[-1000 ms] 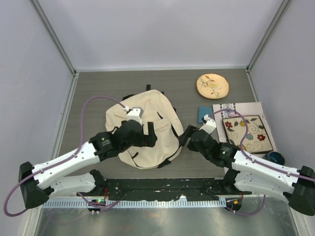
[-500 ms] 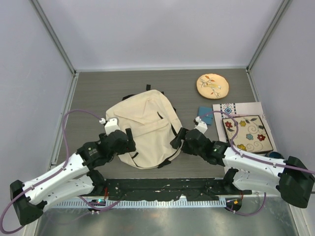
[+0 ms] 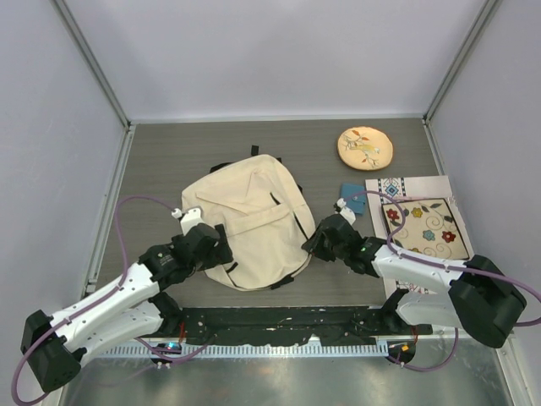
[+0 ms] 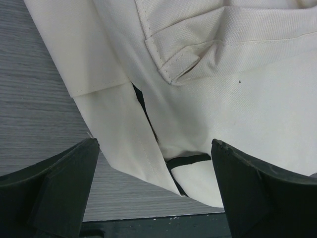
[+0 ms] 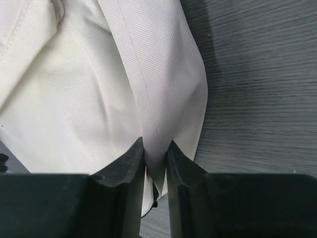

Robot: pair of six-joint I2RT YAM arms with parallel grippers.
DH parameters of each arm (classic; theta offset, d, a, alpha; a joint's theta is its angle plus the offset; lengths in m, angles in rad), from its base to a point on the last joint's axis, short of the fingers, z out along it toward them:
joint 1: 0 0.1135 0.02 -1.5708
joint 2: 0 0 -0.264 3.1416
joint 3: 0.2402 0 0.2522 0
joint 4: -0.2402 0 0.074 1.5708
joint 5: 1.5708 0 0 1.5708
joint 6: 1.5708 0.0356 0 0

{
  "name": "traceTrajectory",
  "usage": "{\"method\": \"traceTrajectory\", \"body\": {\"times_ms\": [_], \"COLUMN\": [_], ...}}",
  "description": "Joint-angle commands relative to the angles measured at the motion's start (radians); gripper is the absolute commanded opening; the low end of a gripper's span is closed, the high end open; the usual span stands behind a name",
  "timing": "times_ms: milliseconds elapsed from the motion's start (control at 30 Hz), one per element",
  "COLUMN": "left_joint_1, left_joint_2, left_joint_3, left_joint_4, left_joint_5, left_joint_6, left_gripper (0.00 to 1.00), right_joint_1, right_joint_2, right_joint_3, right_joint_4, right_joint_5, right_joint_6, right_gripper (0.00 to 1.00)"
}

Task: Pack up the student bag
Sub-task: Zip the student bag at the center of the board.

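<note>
Pinching a raised fold of cream cloth, the right gripper point(image 5: 154, 148) has its two black fingers closed on the side edge of the student bag point(image 5: 74, 99). The fabric bunches into a soft ridge that runs away from the fingertips. The weave is fine and matte, with stitched seams. Beyond the fold, to the gripper's right, lies the grey wood-grain table point(image 5: 257, 99).

The left gripper point(image 4: 154, 148) stands with its fingers wide apart and nothing between them. Just ahead of them the student bag point(image 4: 237, 99) shows a limp hanging panel, a stitched pocket corner and a thin black strap point(image 4: 185, 159) crossing its lower edge.

From above, the student bag point(image 3: 249, 211) lies flat and rounded between the two tools, its front flap down. What it holds cannot be told. The left gripper point(image 3: 221, 247) sits at its near left edge and the right gripper point(image 3: 311, 245) at its near right edge. Past the right gripper are a small blue piece point(image 3: 352, 197), a square floral mat point(image 3: 424, 228) and, farther off, a round tan disc point(image 3: 365, 147).

A second ago the left gripper was over the middle of the bag. It has since drawn back to the edge, leaving most of the front of the bag in view.
</note>
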Motion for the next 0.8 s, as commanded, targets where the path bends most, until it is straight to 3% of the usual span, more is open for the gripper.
{"method": "traceTrajectory", "body": {"times_ms": [0,333,500,767], "left_joint_1": [0.014,0.020,0.020,0.019], "left_joint_2": [-0.001,-0.006,-0.002,0.028], "left_joint_3": [-0.012,-0.039,-0.036,-0.065], "left_joint_4": [0.063,0.120,0.135,0.212], "left_joint_5": [0.018,0.052,0.055,0.047], "left_joint_6": [0.004,0.001,-0.009,-0.097], "left_gripper": [0.99,1.00,0.99,0.99], "right_joint_1": [-0.009,-0.040,-0.121,-0.221], "right_joint_2": [-0.031,-0.086,0.006,0.208], "right_joint_3": [-0.015,-0.018,0.051,0.224], "right_joint_4": [0.051,0.074,0.072,0.111], "right_joint_5": [0.003,0.074,0.057,-0.119], "right_joint_6": [-0.008,-0.066,-0.170,-0.311], "right_gripper": [0.20,0.09,0.08,0.08]}}
